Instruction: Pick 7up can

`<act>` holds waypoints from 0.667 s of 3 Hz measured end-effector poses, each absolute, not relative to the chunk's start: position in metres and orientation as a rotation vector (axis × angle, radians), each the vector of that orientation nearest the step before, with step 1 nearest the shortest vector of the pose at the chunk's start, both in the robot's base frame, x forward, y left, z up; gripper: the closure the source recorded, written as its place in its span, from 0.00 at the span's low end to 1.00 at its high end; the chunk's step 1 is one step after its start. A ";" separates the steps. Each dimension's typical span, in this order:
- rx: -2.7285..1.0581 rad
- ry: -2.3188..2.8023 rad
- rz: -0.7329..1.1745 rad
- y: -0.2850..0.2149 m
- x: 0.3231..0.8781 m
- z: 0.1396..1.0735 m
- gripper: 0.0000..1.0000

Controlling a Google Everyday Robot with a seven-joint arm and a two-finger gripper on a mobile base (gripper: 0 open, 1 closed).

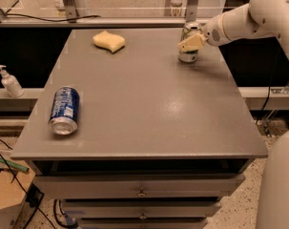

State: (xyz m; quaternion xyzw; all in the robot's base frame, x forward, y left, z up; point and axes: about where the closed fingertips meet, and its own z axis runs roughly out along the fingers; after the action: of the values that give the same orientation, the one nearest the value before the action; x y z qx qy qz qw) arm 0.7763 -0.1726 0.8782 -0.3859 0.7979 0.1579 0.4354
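The grey table (pixel 149 104) carries all task items. The robot arm (pixel 244 20) reaches in from the right side to the far right corner of the table. There the 7up can (pixel 187 56) stands upright on the surface, and the gripper (pixel 189 41) is positioned at the can's upper half, against or around it. Whether the gripper is clamped on the can or merely spread about it cannot be told. Assessment: approach complete; secure grasp unconfirmed; lift not yet done. A dark blue can (pixel 64 109) lies on its side near the front left, well apart. A yellow sponge (pixel 109 40) rests at the far left-centre. A dispenser bottle (pixel 10 82) stands off the table, left. Nothing obstructs the lift.
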 end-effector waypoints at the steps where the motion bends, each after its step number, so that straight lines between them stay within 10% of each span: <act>1: -0.990 1.948 0.392 -0.168 0.772 0.898 0.72; 2: -1.056 1.851 0.367 -0.159 0.755 0.945 0.95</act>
State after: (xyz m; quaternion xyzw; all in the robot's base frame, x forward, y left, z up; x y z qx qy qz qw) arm 0.7552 -0.1590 0.9450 -0.4310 0.7554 0.1500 0.4702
